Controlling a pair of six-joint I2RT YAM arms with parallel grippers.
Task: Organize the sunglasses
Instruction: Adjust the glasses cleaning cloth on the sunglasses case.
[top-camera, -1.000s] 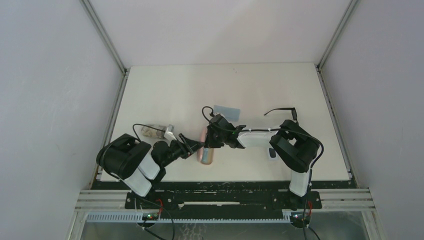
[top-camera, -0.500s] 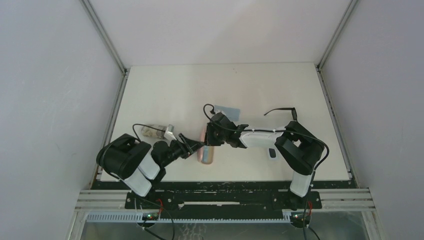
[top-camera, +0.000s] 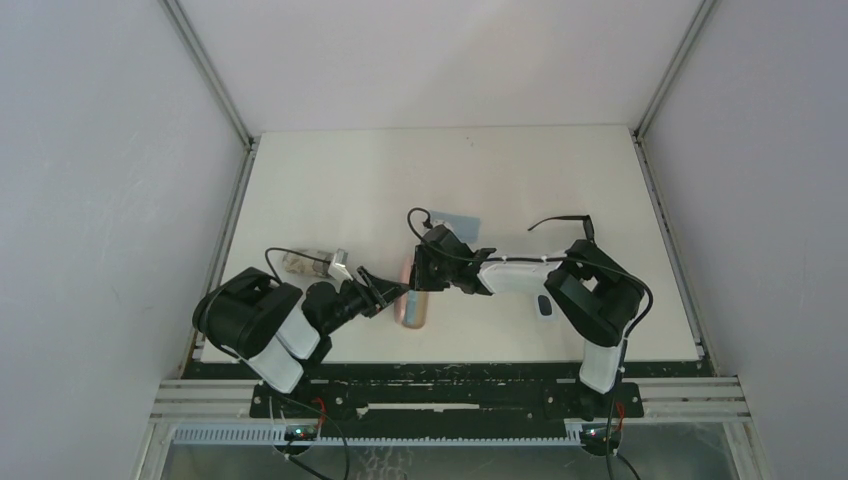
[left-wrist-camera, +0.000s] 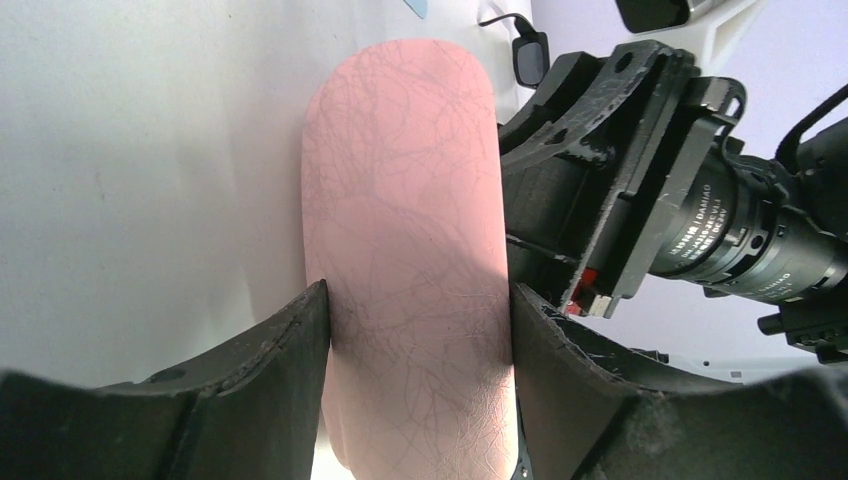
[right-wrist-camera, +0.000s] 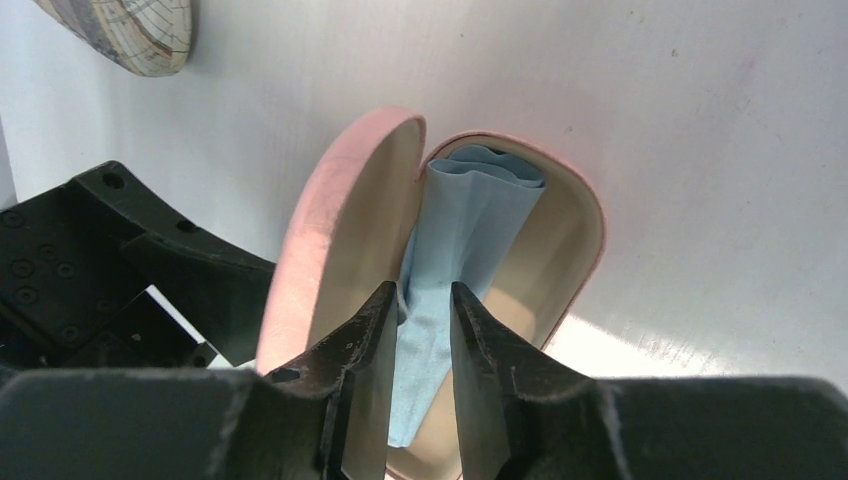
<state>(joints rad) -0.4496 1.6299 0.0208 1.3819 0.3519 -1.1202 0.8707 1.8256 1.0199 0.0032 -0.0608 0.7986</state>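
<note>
Right gripper (right-wrist-camera: 425, 325): 2 fingers a narrow gap apart, straddling a light-blue cloth (right-wrist-camera: 470, 220) that lies in the open pink case (right-wrist-camera: 300, 260); cannot tell if the cloth is pinched or free. Left gripper (left-wrist-camera: 418, 310) just beside it, clamped across the case's closed side, both fingers touching the shell. Case rests on the table (top-camera: 330, 180). The sunglasses (top-camera: 575, 218) lie on the table well apart from both grippers, out past the right gripper on its right side, outside the case. 2nd blue cloth (top-camera: 455, 218) lies just beyond the right gripper. Grey-patterned case (top-camera: 305, 264) sits near the left gripper, on its left.
</note>
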